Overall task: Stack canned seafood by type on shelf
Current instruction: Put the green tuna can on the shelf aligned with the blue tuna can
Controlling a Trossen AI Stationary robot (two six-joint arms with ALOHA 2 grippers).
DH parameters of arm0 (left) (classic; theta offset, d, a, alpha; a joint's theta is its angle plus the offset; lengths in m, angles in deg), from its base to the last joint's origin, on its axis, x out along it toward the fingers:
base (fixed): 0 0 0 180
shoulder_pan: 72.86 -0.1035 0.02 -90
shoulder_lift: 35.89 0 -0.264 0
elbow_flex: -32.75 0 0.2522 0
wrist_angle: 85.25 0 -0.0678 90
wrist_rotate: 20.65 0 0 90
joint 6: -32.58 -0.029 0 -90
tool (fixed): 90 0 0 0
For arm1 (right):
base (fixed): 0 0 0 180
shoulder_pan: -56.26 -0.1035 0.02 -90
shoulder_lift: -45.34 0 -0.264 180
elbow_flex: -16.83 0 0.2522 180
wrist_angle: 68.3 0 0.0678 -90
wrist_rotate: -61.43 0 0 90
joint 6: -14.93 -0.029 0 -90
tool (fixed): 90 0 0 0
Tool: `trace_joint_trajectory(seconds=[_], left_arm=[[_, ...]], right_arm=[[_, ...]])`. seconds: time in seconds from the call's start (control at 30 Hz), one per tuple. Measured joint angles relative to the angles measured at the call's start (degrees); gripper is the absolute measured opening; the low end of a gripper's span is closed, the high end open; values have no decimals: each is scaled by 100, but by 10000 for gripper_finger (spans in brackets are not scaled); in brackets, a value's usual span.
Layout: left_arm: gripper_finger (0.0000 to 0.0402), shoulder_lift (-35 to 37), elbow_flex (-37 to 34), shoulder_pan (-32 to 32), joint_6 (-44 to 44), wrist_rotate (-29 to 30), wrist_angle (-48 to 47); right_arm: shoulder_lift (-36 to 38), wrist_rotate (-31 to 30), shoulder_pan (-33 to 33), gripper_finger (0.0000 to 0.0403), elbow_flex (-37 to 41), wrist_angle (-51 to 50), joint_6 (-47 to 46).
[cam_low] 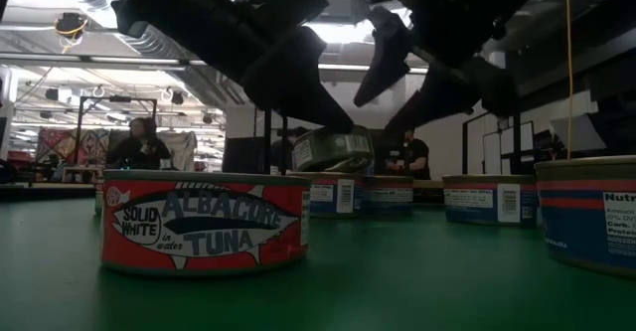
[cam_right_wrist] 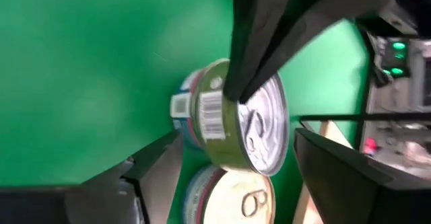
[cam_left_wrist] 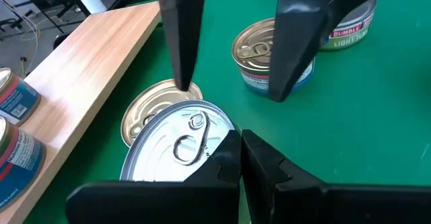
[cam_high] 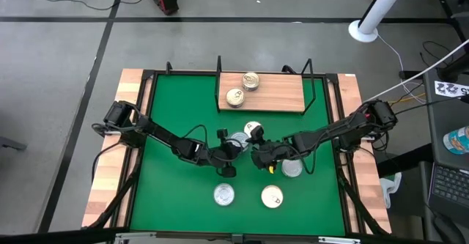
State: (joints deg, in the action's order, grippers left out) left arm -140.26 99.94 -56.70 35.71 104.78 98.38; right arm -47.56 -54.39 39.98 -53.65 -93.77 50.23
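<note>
Canned seafood lies spread over the green tabletop [cam_high: 168,193]. One silver-topped can [cam_left_wrist: 176,143] is off the surface near the tabletop's middle, tilted, pinched at its rim by the left gripper [cam_left_wrist: 241,158], whose fingers are pressed together on it; the low view shows this can [cam_low: 333,149] lifted above the others. Right under it sits a gold-topped can [cam_left_wrist: 149,103]. The right gripper [cam_high: 258,156] hangs just beside, its fingers spread wide on either side of the held can without closing on it. Two gold-topped cans [cam_high: 242,89] stand on the shelf [cam_high: 282,94] at the tabletop's far edge, toward the shelf's left end. Two more cans [cam_high: 248,196] lie near the front edge, and another can [cam_high: 292,168] right of the grippers.
</note>
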Motion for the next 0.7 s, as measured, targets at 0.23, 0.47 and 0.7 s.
trace_joint_trajectory(seconds=[0.23,0.47,0.7], left_arm=[[1,4,0,0,13,1,0],[1,6,8,-2,13,0,0],[1,6,9,-4,15,-1,0]], right_arm=[[0,-354,2,280,440,802,40],[0,-315,2,280,585,887,94],[0,-319,2,280,587,982,94]])
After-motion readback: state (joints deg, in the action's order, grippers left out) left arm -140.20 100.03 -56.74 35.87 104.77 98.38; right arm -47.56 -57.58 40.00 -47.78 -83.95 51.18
